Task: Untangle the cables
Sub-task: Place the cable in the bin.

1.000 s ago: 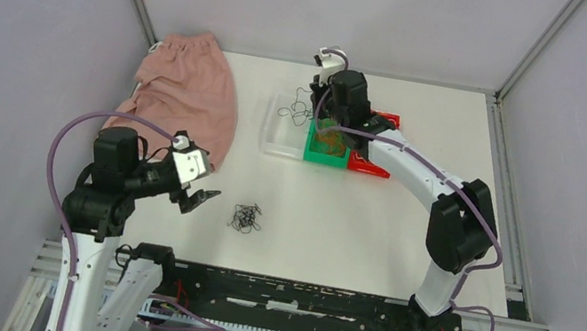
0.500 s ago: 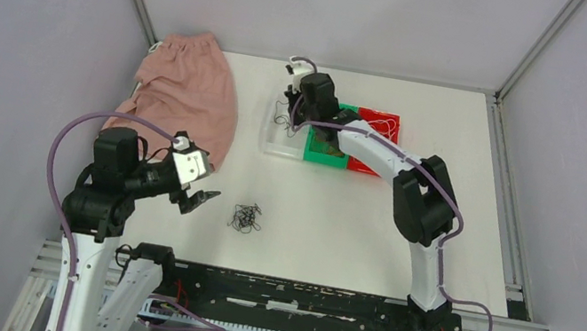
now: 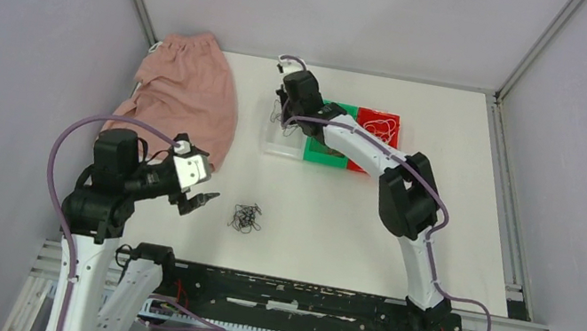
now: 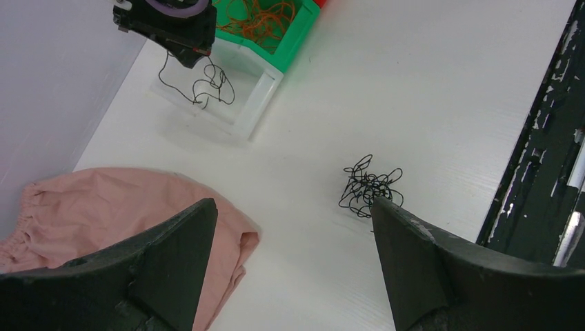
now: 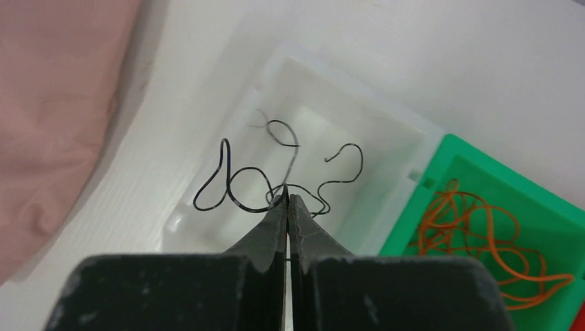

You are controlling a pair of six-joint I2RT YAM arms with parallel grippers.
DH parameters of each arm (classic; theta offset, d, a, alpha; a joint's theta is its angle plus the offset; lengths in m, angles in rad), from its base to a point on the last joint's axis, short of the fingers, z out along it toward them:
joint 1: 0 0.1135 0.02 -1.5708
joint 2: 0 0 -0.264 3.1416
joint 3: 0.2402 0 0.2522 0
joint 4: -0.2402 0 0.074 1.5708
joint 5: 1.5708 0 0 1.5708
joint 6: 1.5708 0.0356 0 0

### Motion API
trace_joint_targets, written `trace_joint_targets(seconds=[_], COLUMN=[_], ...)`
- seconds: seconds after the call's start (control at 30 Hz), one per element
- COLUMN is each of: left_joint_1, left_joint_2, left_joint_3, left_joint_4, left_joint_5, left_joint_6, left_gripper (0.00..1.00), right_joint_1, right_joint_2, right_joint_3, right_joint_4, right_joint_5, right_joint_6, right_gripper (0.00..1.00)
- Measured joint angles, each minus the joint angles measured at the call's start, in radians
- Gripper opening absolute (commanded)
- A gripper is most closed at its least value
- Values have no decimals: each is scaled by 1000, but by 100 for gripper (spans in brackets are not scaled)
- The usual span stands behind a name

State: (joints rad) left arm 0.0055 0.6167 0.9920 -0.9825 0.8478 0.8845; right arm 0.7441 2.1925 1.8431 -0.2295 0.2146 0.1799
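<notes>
From above, sorting looks in hand: the right fingers (image 3: 284, 108) hang over the clear bin (image 3: 279, 150) beside the green bin (image 3: 325, 160) and red bin (image 3: 380, 113), while a wiry black clump (image 3: 244, 218) lies on the table (image 3: 335, 217) near the left fingers (image 3: 199, 200). The left wrist view shows those fingers (image 4: 414, 269) spread wide and empty, framing the clump (image 4: 368, 187) on the matte white table. The right wrist view shows the right fingers (image 5: 286, 210) pinched shut on one curly black strand (image 5: 231, 189) above the glossy clear bin (image 5: 359, 93), with orange cables (image 5: 476, 227) alongside; next, probably, a clean release.
</notes>
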Motion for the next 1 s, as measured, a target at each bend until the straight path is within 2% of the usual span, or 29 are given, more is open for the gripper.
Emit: trace_joint_targets(seconds=[0.2,0.6,0.73,0.83,0.93,1.0], left_joint_1=[0,0,0,0,0,0], left_joint_2=[-3,-2,5,12,18,20], left_joint_3=[0,-1,-1,-1,-1,-1], left_joint_4=[-6,-11,-11,-11,-11,-11], left_joint_5=[0,0,0,0,0,0], left_joint_6=[4,4,4,4,4,4], left_gripper=[90,90,90,90,90,90], right_joint_1=[-34,-18,0,13,25,32], right_joint_2=[67,240,296,326,336,337], right_joint_3=[119,266,304,315,315,315], right_joint_4=[-126,-201,-211,-214,-219,-219], right_joint_5=[147,231,278,302,318,327], right_joint_6=[26,42,52,59,58,51], right_gripper=[0,0,3,13,39,48])
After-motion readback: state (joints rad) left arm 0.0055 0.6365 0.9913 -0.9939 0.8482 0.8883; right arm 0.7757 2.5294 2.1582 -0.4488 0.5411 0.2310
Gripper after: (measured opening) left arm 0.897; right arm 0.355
